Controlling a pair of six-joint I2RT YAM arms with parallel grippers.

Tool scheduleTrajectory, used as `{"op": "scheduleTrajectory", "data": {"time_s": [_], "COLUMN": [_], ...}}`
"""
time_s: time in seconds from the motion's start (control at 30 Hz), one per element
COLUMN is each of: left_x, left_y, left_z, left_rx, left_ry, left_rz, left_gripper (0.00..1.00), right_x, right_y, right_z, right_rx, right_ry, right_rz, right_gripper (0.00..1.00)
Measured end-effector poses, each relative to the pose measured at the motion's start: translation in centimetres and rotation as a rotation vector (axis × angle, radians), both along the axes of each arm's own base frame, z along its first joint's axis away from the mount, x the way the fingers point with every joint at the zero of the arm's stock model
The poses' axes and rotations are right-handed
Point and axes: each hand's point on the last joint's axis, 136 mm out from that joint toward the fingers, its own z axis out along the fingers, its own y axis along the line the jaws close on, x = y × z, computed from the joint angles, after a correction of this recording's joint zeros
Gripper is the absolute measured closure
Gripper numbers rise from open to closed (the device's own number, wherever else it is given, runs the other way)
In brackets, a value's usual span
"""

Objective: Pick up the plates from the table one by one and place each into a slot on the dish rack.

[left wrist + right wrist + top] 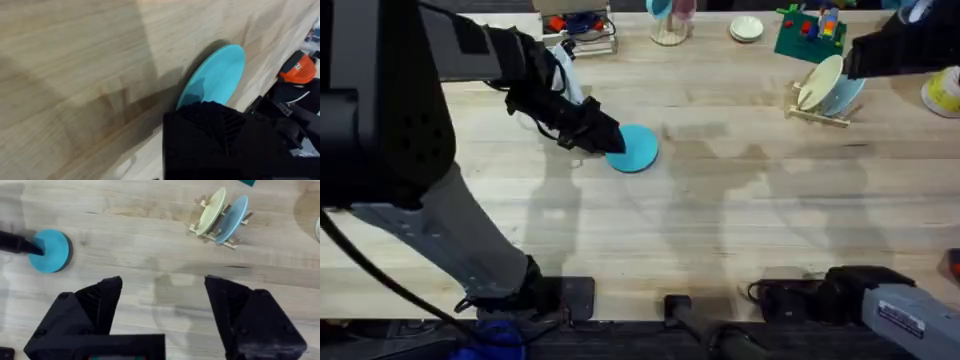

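Plates: your cyan plate lay near the middle of the table, apparently flat with its face up. Your left gripper reached in low from the plate's left rim (fingers closed). Cream plate and pale blue plate stood on edge in the dish rack, leaning. Your right gripper hung above the table, fingers spread wide.

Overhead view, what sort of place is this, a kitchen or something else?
Probably a robot test bench, not a kitchen: a plank table with arm bases bolted at its near edge, a small dish rack holding two plates, and toy blocks at the far edge.
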Motion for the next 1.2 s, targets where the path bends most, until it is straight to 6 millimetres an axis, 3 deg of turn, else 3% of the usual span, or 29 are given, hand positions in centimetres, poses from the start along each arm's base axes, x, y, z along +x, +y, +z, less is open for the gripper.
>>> {"op": "scheduleTrajectory", "data": {"time_s": [0.63, 0.77, 0.87, 0.9, 1.2], "left_x": [-0.2, -0.1, 0.8, 0.7, 0.4], "left_y": [-0.1, 0.3, 0.3, -0.3, 0.0], "left_z": [0.8, 4.2, 8.3, 12.5, 13.1], "left_rx": [0.002, 0.03, 0.031, -0.023, -0.096], "left_ry": [-0.004, -0.049, -0.149, -0.236, -0.212], "left_rz": [-0.011, -0.014, -0.013, -0.01, 0.01], "left_gripper": [0.959, 0.959, 0.959, 0.959, 0.959], "right_x": [0.0, 0.0, 0.0, 0.0, 0.0], "right_y": [0.0, 0.0, 0.0, 0.0, 0.0], "right_z": [0.0, 0.0, 0.0, 0.0, 0.0], "right_rx": [0.0, 0.0, 0.0, 0.0, 0.0], "right_ry": [0.0, 0.0, 0.0, 0.0, 0.0], "right_rz": [0.0, 0.0, 0.0, 0.0, 0.0], "right_gripper": [0.007, 0.006, 0.008, 0.008, 0.009]}}
